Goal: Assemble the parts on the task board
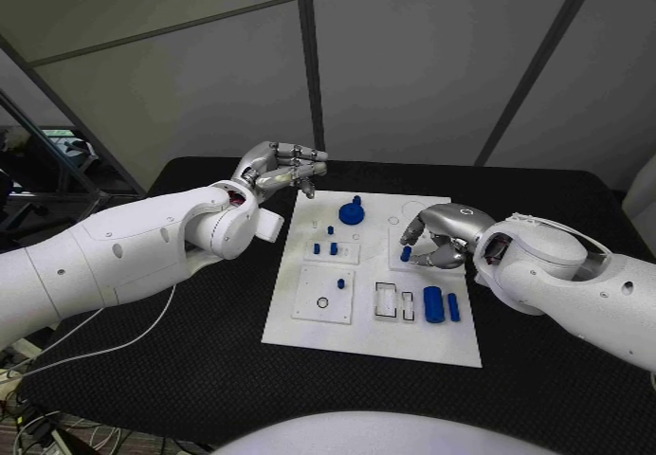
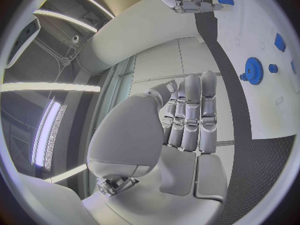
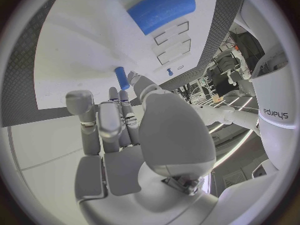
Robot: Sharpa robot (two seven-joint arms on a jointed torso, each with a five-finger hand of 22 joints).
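Note:
The white task board (image 1: pixel 358 327) lies in the middle of the black table. My right hand (image 1: pixel 445 232) hovers low over the board's right side and is part open near a small blue peg (image 1: pixel 406 254), not yet holding it; the peg (image 3: pixel 122 78) is just beyond those fingers. My left hand (image 1: pixel 281 169) is raised beyond the board's back left corner, fingers stretched out (image 2: pixel 190 115) and holding nothing. A blue gear (image 1: pixel 353 212) sits at the back of the board, to the right of that hand. Two blue cylinders (image 1: pixel 433 304) lie near the board's right edge.
Small blue pegs (image 1: pixel 333 248) stand in the board's left middle. Two rectangular slots (image 1: pixel 396 300) are beside the cylinders, and a square inset with a ring (image 1: pixel 325 294) lies left of them. A white cable (image 1: pixel 123 336) trails over the table's left side.

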